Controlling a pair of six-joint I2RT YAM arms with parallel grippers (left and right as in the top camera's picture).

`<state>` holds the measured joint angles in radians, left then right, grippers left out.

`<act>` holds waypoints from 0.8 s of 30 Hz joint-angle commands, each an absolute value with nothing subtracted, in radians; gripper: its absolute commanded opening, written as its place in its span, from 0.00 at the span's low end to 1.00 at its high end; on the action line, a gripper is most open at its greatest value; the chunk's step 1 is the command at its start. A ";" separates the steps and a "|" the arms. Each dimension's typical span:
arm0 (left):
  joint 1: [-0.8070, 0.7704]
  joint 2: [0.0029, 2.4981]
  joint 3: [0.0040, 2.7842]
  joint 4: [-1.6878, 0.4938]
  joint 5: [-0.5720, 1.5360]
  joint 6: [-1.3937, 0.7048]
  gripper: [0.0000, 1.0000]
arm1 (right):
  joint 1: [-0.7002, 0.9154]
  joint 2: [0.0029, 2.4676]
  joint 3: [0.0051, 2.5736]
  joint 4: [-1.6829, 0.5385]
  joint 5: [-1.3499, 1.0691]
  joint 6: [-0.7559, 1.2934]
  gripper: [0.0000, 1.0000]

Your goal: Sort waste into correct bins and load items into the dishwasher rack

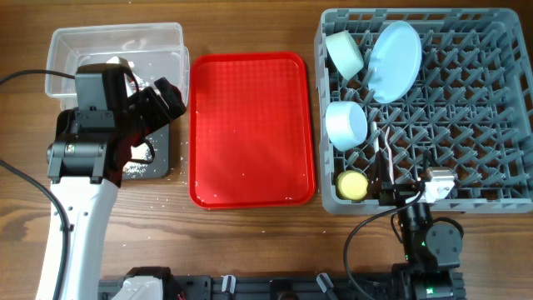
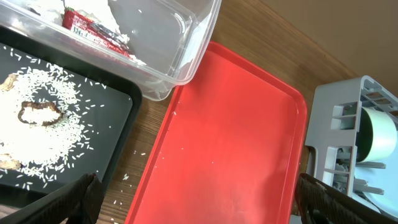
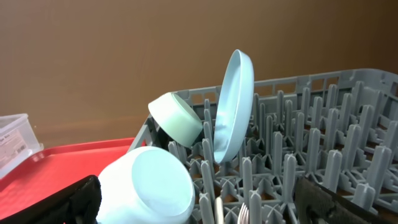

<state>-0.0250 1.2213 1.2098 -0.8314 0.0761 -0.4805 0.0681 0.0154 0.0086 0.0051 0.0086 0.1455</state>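
The grey dishwasher rack (image 1: 466, 108) holds the light blue plate (image 1: 394, 60) on edge, the pale green bowl (image 1: 344, 52), the light blue bowl (image 1: 346, 125), the yellow cup (image 1: 351, 185) and the white fork and spoon (image 1: 385, 154). The red wrapper (image 2: 93, 32) lies in the clear tub (image 1: 117, 46). Whitish food scraps (image 2: 40, 118) lie on the black tray (image 2: 68, 149). My left gripper (image 2: 199, 198) is open and empty above the black tray's right edge and the red tray. My right gripper (image 3: 202, 199) is open and empty at the rack's front edge.
A flat red serving tray (image 1: 251, 129) lies between the bins and the rack. A few rice grains (image 2: 127, 176) are scattered on the wooden table beside the black tray. The right arm's base (image 1: 429, 242) stands at the front edge.
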 commanded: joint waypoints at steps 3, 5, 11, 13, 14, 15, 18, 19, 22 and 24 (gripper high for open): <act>-0.019 1.225 1.206 -0.831 0.070 -0.479 1.00 | 0.064 0.005 0.005 0.006 -0.025 0.160 1.00; -0.019 1.225 1.206 -0.831 0.070 -0.479 1.00 | 0.064 0.005 0.005 0.006 -0.025 0.159 1.00; -0.019 1.225 1.206 -0.831 0.070 -0.479 1.00 | 0.064 0.007 0.005 0.006 -0.025 0.160 1.00; -0.019 1.225 1.206 -0.831 0.070 -0.479 1.00 | 0.064 0.007 0.005 0.006 -0.025 0.159 1.00; -0.019 1.225 1.206 -0.831 0.070 -0.479 1.00 | 0.064 0.007 0.005 0.006 -0.025 0.159 1.00; -0.019 1.225 1.206 -0.831 0.070 -0.479 1.00 | 0.064 0.007 0.005 0.006 -0.025 0.160 1.00; -0.019 1.225 1.206 -0.831 0.070 -0.479 1.00 | 0.064 0.007 0.005 0.006 -0.025 0.160 1.00; -0.019 1.225 1.206 -0.831 0.070 -0.479 1.00 | 0.064 0.007 0.005 0.006 -0.025 0.160 1.00; -0.019 1.223 1.206 -0.832 0.054 -0.476 1.00 | 0.064 0.007 0.005 0.006 -0.025 0.160 1.00; -0.020 1.192 1.185 -0.819 0.036 -0.476 1.00 | 0.064 0.007 0.005 0.006 -0.025 0.160 1.00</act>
<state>-0.0250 1.2209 1.2098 -0.8314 0.0719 -0.4805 0.0681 0.0154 0.0086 0.0048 -0.0074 0.1455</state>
